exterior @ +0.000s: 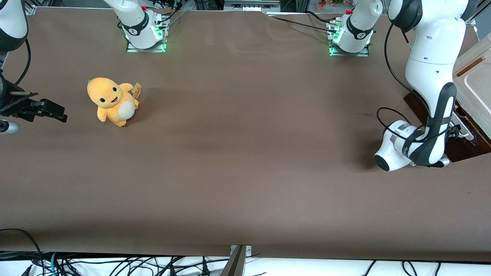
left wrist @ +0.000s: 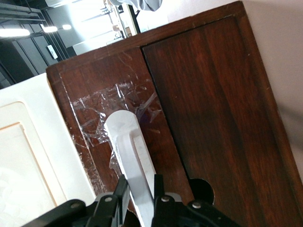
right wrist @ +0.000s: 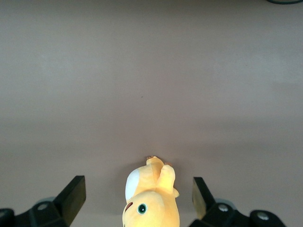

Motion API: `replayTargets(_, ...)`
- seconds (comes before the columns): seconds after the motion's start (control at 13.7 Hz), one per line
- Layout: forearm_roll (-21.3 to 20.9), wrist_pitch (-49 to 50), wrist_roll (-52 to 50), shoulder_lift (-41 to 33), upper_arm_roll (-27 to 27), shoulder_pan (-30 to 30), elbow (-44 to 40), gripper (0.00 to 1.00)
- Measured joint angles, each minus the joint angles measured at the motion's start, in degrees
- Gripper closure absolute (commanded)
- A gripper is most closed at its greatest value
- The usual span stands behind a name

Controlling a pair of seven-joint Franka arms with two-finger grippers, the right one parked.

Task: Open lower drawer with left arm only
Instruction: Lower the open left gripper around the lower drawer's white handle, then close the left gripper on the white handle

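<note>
The lower drawer's dark brown front [left wrist: 99,90] carries a long white bar handle [left wrist: 125,137] with clear tape around its end. My left gripper [left wrist: 140,178] is shut on this handle, one black finger pressed on each side of the bar. In the front view the left arm [exterior: 429,76] reaches down in front of the small cabinet at the working arm's end of the table. Its wrist [exterior: 402,147] is low over the table and the gripper [exterior: 454,130] is mostly hidden by the arm. A piece of the handle [exterior: 463,129] and the dark drawer front [exterior: 462,149] show beside it.
The cabinet's beige top panel [exterior: 475,76] with a reddish slot lies above the drawer front; it also shows in the left wrist view [left wrist: 28,156]. A second dark panel [left wrist: 213,109] with a round hole adjoins the drawer front. A yellow plush toy [exterior: 112,100] sits toward the parked arm's end.
</note>
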State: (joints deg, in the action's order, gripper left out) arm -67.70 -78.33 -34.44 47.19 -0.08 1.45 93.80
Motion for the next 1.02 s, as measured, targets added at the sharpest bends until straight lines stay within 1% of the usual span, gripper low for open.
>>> replayTargets(0.44, 0.34, 0.0, -0.06, 0.07, -0.42, -1.06, -0.46, 0.88)
replayTargets(1.02, 1.83, 0.11, -0.06, 0.36, -0.53, -3.31, -1.55, 0.88)
